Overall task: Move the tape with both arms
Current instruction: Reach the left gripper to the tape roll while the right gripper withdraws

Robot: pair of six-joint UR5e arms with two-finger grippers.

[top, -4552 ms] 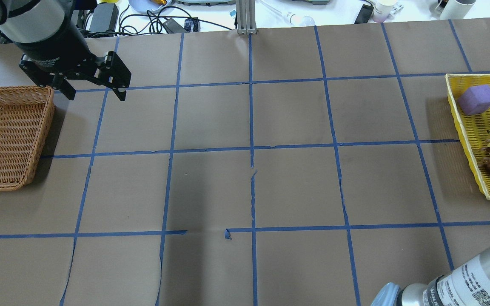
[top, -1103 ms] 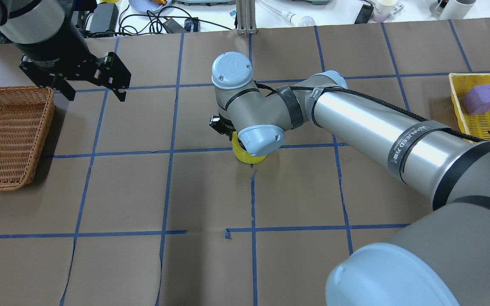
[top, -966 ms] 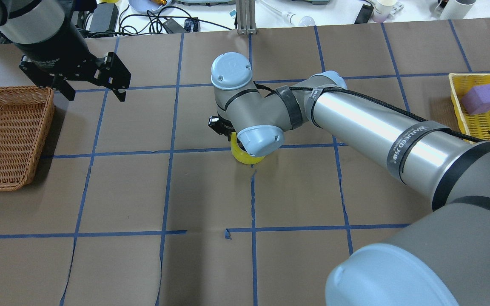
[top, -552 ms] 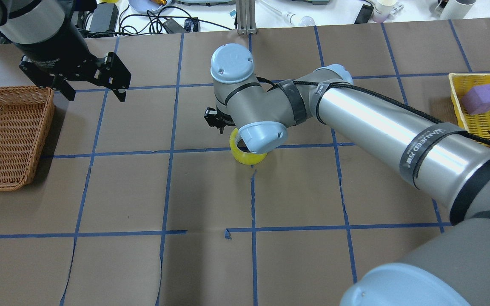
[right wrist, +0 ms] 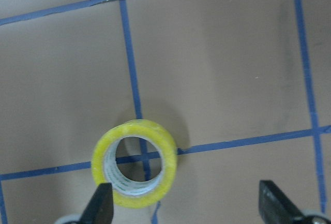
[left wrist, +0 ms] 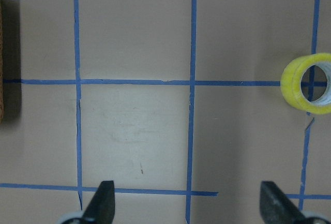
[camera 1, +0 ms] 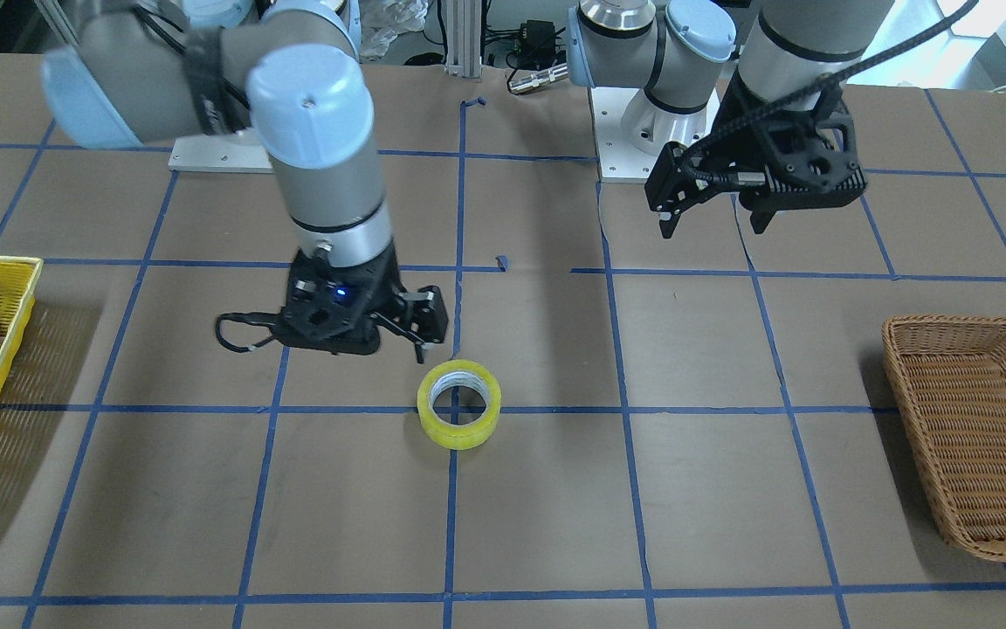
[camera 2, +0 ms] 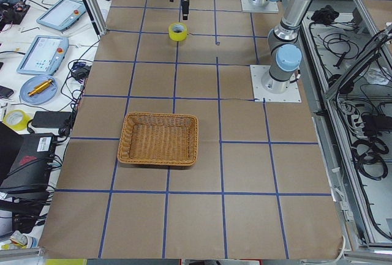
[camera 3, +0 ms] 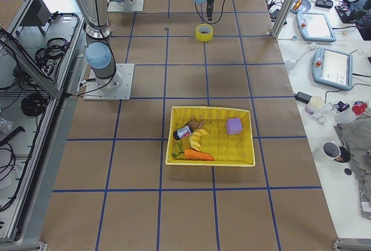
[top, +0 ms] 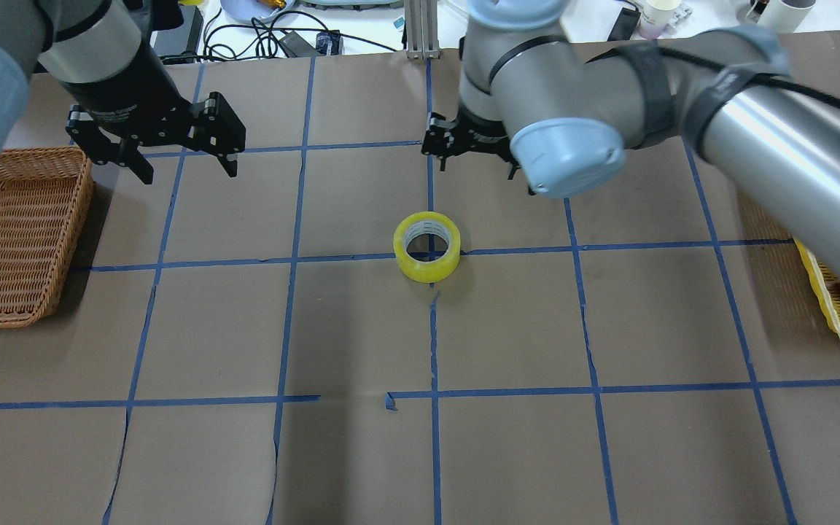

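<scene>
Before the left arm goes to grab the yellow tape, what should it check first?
1. Tape flat on the table, hole up: ok.
2. Right jaws off the tape: ok, open, not touching.
3. Right arm out of the way: probably not ok, it hangs close to the tape.
4. Left jaws open: ok.
5. Bare table between left jaws and tape: ok.
6. Wicker basket empty: ok.
</scene>
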